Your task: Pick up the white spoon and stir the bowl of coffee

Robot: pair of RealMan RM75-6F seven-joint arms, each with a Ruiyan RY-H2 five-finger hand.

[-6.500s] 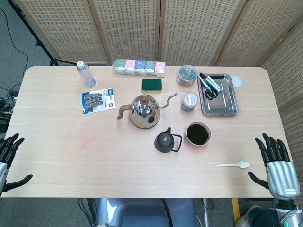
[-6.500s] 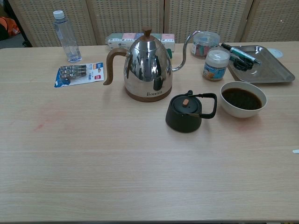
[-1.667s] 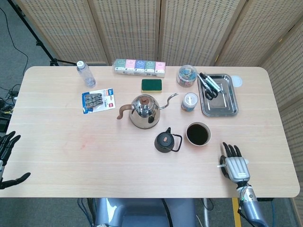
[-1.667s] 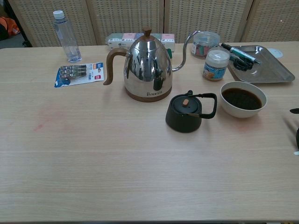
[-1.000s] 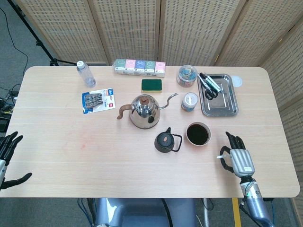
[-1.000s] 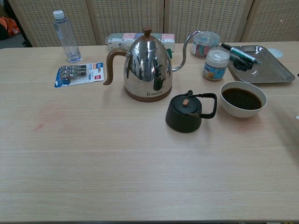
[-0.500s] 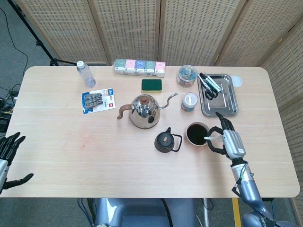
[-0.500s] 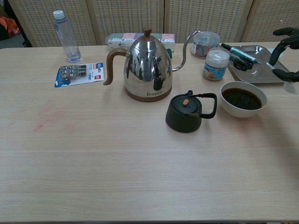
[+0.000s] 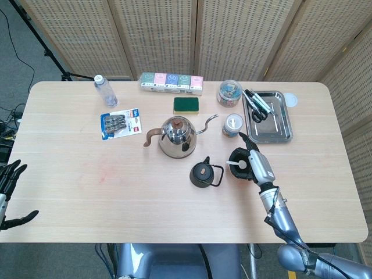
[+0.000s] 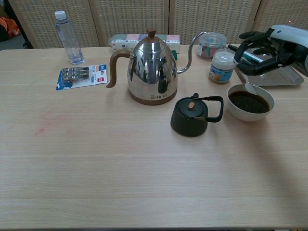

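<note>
Dark fingers (image 10: 250,41) of the right hand (image 10: 267,43) are clamped on the white spoon (image 10: 250,87), which hangs with its scoop right at the far rim of the bowl of coffee (image 10: 250,102), right of centre in frame. Thin grip, so I'd guess the spoon could twist or slip once it drags through liquid, or nudge the bowl and slosh coffee on the surface (image 10: 120,168). Hand hovers above the bowl, palm down. Left hand (image 9: 10,192) sits idle at lower left, fingers apart.

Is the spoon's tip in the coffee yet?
Cannot tell. In the chest view the right hand holds the white spoon with its scoop at the bowl of coffee's far rim, but contact with the liquid isn't plain.
</note>
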